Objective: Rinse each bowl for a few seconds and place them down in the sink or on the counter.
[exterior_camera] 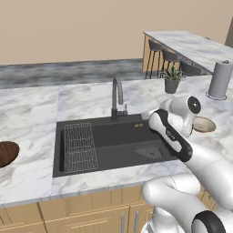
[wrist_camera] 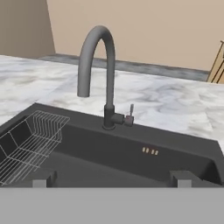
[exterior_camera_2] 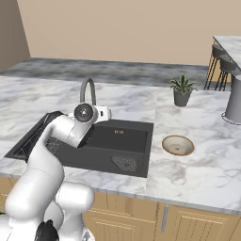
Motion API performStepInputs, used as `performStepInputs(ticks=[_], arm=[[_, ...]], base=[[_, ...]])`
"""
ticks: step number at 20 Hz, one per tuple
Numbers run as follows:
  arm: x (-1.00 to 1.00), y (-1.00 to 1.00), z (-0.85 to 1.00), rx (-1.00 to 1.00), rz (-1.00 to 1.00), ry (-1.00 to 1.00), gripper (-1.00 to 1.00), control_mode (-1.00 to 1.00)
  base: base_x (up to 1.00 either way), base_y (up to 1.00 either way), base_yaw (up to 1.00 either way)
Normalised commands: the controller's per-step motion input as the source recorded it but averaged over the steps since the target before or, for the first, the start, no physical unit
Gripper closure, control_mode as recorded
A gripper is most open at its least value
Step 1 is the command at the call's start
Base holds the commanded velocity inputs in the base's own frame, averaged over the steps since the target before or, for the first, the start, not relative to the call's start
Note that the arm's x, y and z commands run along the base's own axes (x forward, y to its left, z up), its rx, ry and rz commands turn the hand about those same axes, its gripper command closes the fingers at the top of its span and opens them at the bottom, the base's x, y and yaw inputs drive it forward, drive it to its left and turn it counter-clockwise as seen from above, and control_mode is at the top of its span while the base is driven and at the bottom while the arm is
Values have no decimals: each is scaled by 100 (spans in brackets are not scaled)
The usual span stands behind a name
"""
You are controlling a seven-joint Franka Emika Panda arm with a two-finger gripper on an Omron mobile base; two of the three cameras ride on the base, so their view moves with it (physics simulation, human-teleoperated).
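Tool [wrist_camera: 112,178] spread wide, holding nothing, above the sink [wrist_camera: 131,157] (no writing readable) facing the tap [wrist_camera: 105,78]

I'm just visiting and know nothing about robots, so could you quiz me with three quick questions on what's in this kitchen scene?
1. True or false: the tan bowl lies inside the sink.
2. Which stands across from the sink's mesh strainer, on the basin's far left? A) a wire rack B) a plant pot C) a stool
3. Fill in: the gripper faces the grey arched ____ with its jaws apart and nothing between them.

Key
1. False: it rests on the counter, to the right of the sink.
2. A, the wire rack.
3. Tap.
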Motion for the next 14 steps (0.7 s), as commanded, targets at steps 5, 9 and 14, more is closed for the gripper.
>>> performStepInputs(ticks=[5,9,14], arm=[[29,0,-21,4,6,-4,-100,-100],[28,0,-9,0,6,-7,-100,-100],[31,0,-1,0,5,-7,-100,-100]], base=[[0,0,0],[0,0,0],[0,0,0]])
